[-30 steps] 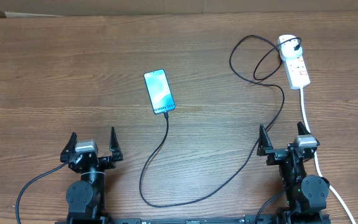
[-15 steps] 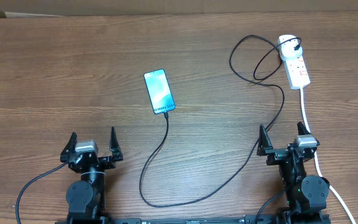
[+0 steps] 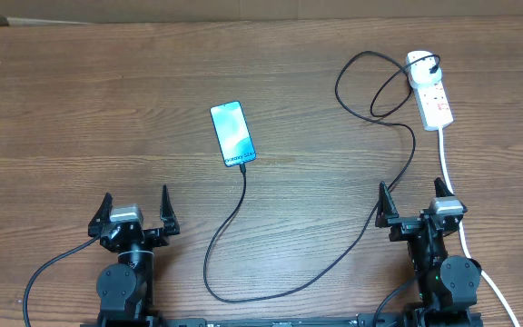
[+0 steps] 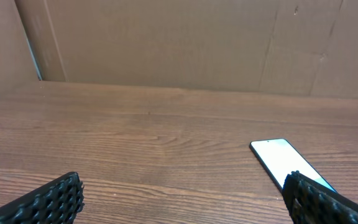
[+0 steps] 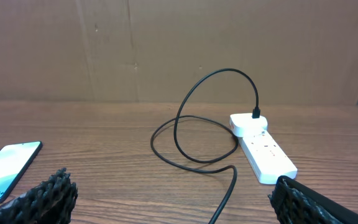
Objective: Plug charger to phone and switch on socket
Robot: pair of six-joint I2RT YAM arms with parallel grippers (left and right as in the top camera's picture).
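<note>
Nothing moved: our left gripper (image 3: pixel 135 193) and right gripper (image 3: pixel 410 184) gape empty; reaching the socket (image 3: pixel 434 95) at twelve o'clock could snag the charger (image 3: pixel 243 182).

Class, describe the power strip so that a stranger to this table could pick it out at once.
Start at the far right corner of the wooden table. There lies the socket, an elongated strip. It alone is white with red markings, with the thin black charger plugged into its far end and a thick white cord leaving its near end.
</note>
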